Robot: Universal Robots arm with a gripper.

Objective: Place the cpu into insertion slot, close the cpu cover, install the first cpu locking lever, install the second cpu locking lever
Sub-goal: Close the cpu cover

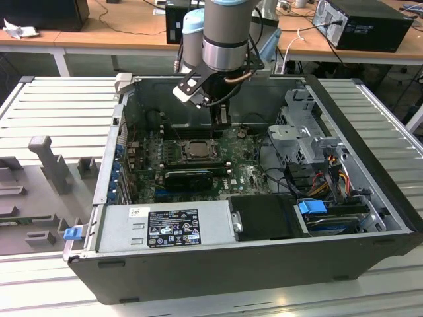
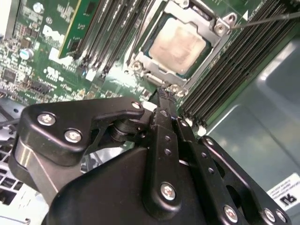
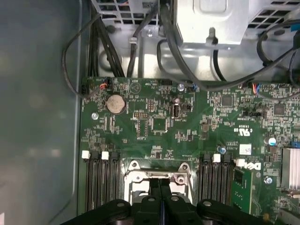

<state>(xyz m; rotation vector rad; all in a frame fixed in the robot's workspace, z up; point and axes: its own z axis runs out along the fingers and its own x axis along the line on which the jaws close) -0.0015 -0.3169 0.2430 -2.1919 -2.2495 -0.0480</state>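
Note:
The cpu (image 2: 178, 44) lies pale and square in the insertion slot (image 2: 140, 63) on the green board. The silver cpu cover (image 2: 219, 24) lies flat around it as a frame. A thin metal locking lever (image 2: 269, 18) sticks out past one corner of the socket. My gripper (image 2: 164, 95) is shut, its black fingers pressed together, with the tips at the socket's edge just beside the cover's hinge side (image 3: 157, 175). In the exterior view the gripper (image 1: 221, 119) hangs inside the case just behind the socket (image 1: 196, 149).
Long black memory slots (image 2: 234, 70) flank the socket on both sides. A grey drive cage (image 1: 301, 129) and bundled cables (image 1: 330, 175) stand at the exterior view's right. The power supply (image 1: 165, 228) lines the case's near side. Case walls (image 1: 106, 172) close in all round.

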